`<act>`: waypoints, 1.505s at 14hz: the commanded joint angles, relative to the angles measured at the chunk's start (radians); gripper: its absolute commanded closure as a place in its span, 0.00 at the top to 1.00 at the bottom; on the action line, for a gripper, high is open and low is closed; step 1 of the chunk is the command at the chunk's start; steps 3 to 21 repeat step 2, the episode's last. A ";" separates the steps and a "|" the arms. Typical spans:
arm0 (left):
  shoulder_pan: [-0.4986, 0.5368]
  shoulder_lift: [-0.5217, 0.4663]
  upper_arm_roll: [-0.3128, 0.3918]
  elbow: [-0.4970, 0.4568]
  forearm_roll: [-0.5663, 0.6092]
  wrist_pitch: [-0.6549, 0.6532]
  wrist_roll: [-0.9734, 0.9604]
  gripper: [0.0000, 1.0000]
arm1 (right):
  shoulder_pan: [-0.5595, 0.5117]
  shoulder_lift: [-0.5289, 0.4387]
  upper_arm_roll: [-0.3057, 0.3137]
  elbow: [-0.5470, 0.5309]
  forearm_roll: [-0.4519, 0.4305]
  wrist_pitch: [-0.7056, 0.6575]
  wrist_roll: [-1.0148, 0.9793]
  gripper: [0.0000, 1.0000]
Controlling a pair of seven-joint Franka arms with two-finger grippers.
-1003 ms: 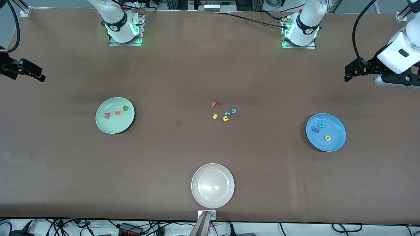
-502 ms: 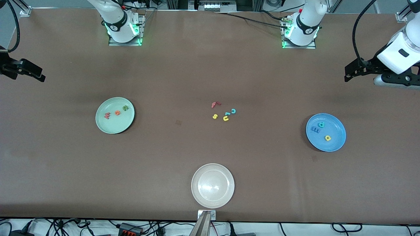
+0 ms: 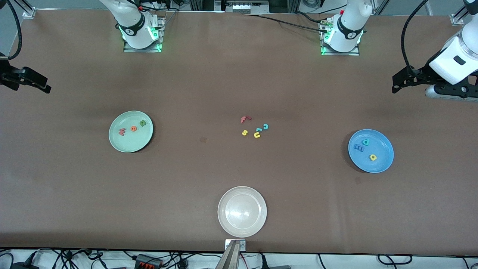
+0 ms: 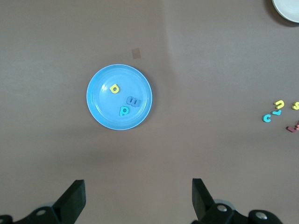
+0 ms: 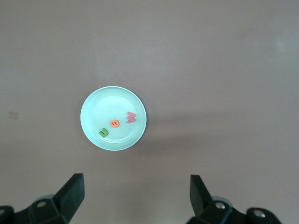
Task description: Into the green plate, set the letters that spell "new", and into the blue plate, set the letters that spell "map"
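Note:
The pale green plate (image 3: 130, 144) lies toward the right arm's end of the table and holds a red-pink "w" (image 3: 121, 131), an orange "e" (image 3: 133, 128) and a dark green "n" (image 3: 143, 123). The blue plate (image 3: 382, 147) lies toward the left arm's end with a blue "m" (image 3: 359, 148), a teal stemmed letter (image 3: 366, 142) and a yellow round-bowled letter (image 3: 372, 157) in it. My right gripper (image 3: 47, 85) hangs open and empty high over the table's edge at its own end. At the other end, the left gripper (image 3: 395, 85) is open and empty too. Both arms wait.
Loose letters lie mid-table: a red "f" (image 3: 245, 119), a teal "c" (image 3: 266, 126), a small teal piece (image 3: 258, 130), a yellow "s" (image 3: 244, 132) and a yellow "u" (image 3: 257, 135). A whitish-beige plate (image 3: 225, 201) sits nearer the front camera.

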State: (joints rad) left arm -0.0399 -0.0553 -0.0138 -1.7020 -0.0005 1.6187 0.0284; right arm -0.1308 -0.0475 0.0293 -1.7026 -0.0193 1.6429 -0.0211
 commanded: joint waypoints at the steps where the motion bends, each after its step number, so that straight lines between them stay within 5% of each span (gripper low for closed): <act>1: -0.006 0.009 0.000 0.025 0.022 -0.019 0.011 1.00 | -0.012 -0.022 0.006 -0.020 -0.013 0.009 -0.019 1.00; 21: -0.006 0.009 0.000 0.025 0.022 -0.019 0.011 1.00 | -0.012 -0.022 0.006 -0.022 -0.013 0.009 -0.019 1.00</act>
